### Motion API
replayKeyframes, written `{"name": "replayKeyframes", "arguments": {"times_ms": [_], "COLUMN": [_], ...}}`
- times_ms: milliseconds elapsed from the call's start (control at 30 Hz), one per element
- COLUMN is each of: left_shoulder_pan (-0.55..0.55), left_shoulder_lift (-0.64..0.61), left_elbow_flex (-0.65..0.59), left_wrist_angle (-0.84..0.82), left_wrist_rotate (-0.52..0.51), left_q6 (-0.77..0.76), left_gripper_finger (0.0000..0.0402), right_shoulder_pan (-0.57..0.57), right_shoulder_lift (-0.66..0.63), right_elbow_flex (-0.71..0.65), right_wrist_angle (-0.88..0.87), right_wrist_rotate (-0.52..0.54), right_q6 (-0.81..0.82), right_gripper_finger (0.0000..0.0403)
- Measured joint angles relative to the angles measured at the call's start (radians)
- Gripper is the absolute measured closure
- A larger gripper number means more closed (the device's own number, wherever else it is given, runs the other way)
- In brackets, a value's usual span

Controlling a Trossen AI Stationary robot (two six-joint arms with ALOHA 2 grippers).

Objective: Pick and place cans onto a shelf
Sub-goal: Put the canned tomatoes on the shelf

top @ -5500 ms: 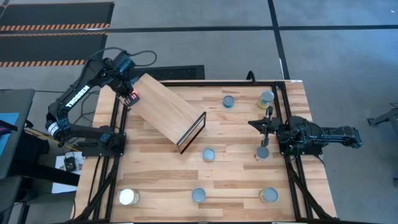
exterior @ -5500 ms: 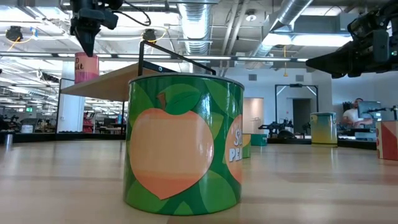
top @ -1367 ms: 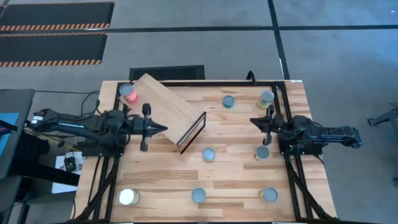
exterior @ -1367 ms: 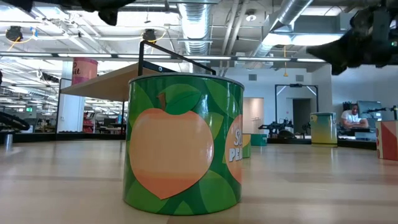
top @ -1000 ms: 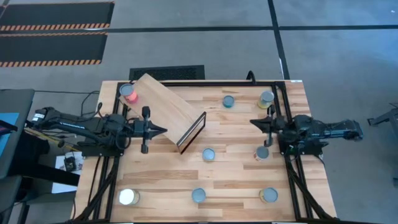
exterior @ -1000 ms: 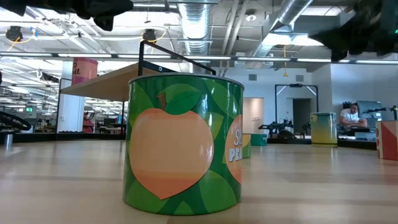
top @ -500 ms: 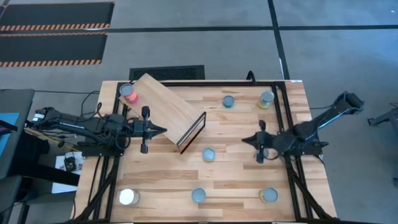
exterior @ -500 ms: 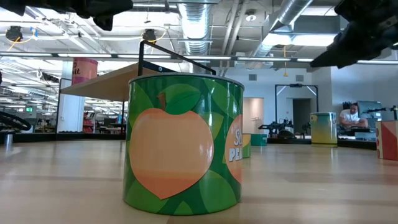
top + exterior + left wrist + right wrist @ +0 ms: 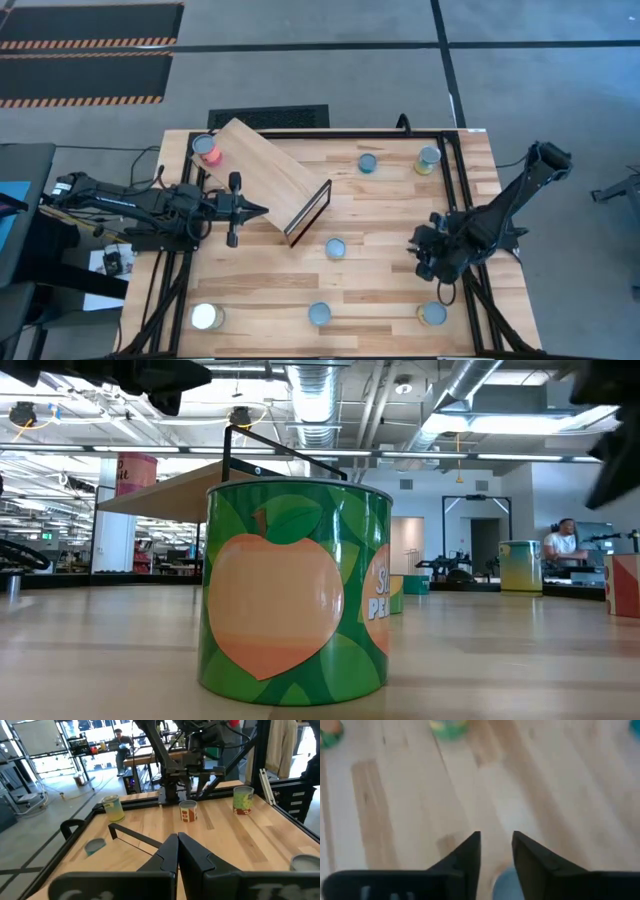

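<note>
Right gripper (image 9: 496, 851) over a blurred can, fingers apart.
I see only the can's (image 9: 506, 882) blue lid edge. Left gripper (image 9: 254, 208) waits closed beside the shelf (image 9: 266, 176), which carries a red can (image 9: 206, 149). Peach can (image 9: 296, 588) label is cut off: "S", "PE".

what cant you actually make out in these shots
- Can under the right gripper: in the high view the arm covers it; the blurred right wrist view shows only a pale blue patch by the fingers.
- Label on the pink can on the shelf: too small in the low view.
- Table behind the peach can: blocked in the low view.
- Left gripper: waits shut beside the shelf.
</note>
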Motion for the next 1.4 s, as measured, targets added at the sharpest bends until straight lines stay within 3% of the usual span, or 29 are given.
{"name": "replayKeyframes", "arguments": {"times_ms": [200,367,533,733,867,1067,1233,1400], "left_shoulder_pan": [0.0,0.0,0.0,0.0,0.0,0.0,0.0,0.0], "left_shoulder_lift": [0.0,0.0,0.0,0.0,0.0,0.0,0.0,0.0], "left_elbow_flex": [0.0,0.0,0.0,0.0,0.0,0.001,0.001,0.002], "left_wrist_angle": [-0.016,-0.014,-0.014,-0.013,-0.012,-0.012,-0.013,-0.021], "left_wrist_rotate": [0.0,-0.001,-0.002,-0.003,-0.003,-0.003,-0.002,0.01], "left_q6": [-0.006,-0.007,-0.007,-0.008,-0.026,-0.027,-0.027,-0.031], "left_gripper_finger": [0.0401,0.0401,0.0401,0.0401,0.0401,0.0401,0.0401,0.0401], "right_shoulder_pan": [0.016,0.015,0.005,-0.003,-0.014,-0.082,-0.167,-0.237], "right_shoulder_lift": [0.095,0.165,0.216,0.231,0.232,0.246,0.375,0.578], "right_elbow_flex": [0.004,0.004,0.005,0.015,0.081,0.151,0.237,0.416], "right_wrist_angle": [-0.05,-0.096,-0.116,-0.086,-0.045,0.253,0.489,0.523], "right_wrist_rotate": [-0.136,-0.151,-0.18,-0.205,-0.195,-0.174,-0.194,-0.26], "right_q6": [0.111,0.132,0.129,0.094,0.003,-0.253,-0.53,-0.74], "right_gripper_finger": [0.0187,0.018,0.0227,0.0337,0.039,0.0379,0.0381,0.0382]}}
